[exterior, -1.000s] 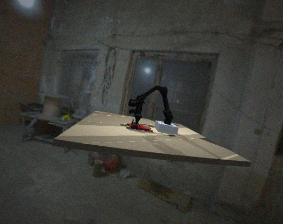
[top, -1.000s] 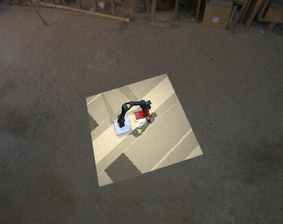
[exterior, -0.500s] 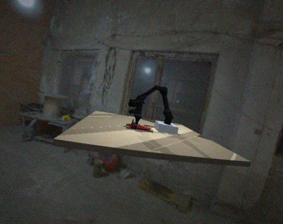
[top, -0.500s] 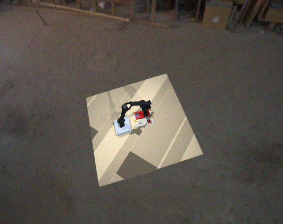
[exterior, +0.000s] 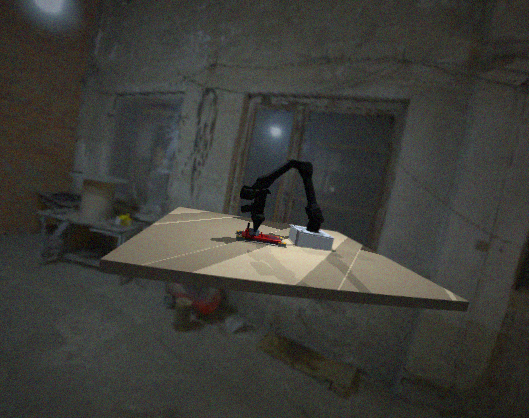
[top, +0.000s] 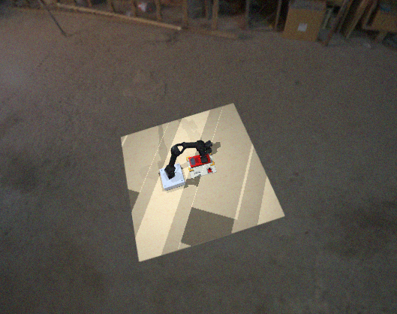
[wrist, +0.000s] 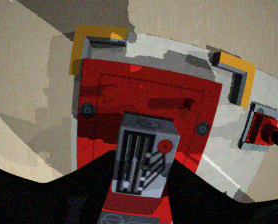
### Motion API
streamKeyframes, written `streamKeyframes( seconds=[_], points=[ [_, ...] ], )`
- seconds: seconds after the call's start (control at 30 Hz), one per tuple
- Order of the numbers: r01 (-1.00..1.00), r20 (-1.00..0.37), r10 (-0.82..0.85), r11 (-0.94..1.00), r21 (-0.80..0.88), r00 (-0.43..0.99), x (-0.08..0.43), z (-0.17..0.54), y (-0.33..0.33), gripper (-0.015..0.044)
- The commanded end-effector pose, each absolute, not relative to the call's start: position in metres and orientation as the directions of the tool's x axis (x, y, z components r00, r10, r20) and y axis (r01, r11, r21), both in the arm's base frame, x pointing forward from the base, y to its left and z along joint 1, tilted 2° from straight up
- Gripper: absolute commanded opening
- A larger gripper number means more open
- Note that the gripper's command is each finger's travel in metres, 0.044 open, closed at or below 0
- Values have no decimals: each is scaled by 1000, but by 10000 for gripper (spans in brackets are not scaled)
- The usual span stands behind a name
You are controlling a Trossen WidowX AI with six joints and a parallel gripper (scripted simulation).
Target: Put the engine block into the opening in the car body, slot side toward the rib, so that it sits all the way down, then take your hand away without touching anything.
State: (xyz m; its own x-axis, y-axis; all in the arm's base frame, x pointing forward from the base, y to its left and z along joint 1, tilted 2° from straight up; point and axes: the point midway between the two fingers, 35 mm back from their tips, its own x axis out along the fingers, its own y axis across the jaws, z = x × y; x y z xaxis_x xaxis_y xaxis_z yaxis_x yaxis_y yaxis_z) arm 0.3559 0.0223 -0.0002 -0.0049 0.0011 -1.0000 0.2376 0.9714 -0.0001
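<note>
- A grey, box-shaped engine block with dark slots and a red disc [wrist: 146, 156] is grasped by the black two-fingered hand [top: 204, 158] [exterior: 256, 229] [wrist: 142, 160].
- The block is held upright at the red, flat car body [top: 195, 161] [exterior: 266, 238] [wrist: 150, 95]; its seating depth cannot be told.
- The car body is framed by yellow corner brackets [wrist: 245, 85] on a white board [top: 200, 173] [wrist: 222, 120].
- All is carried by the pale wooden worktop [top: 215, 195] [exterior: 226, 270].

From high up, I look down on the whole bench [top: 215, 195] [exterior: 286, 270]. My outside view looks across it from lower. My wrist view looks down close at the red car body [top: 195, 161] [exterior: 266, 239] [wrist: 155, 95].
</note>
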Motion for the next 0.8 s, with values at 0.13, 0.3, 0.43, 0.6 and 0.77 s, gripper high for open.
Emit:
streamKeyframes(
  seconds=[0.13,0.3,0.43,0.6,0.77],
  points=[
    [233,-1000,5,972,4,-4,356,-2,23,159],
    [233,-1000,5,972,4,-4,356,-2,23,159],
    [233,-1000,5,972,4,-4,356,-3,23,159],
    [233,-1000,5,972,4,-4,356,-3,23,159],
    [234,-1000,5,972,4,-4,356,-4,23,159]
  ],
)
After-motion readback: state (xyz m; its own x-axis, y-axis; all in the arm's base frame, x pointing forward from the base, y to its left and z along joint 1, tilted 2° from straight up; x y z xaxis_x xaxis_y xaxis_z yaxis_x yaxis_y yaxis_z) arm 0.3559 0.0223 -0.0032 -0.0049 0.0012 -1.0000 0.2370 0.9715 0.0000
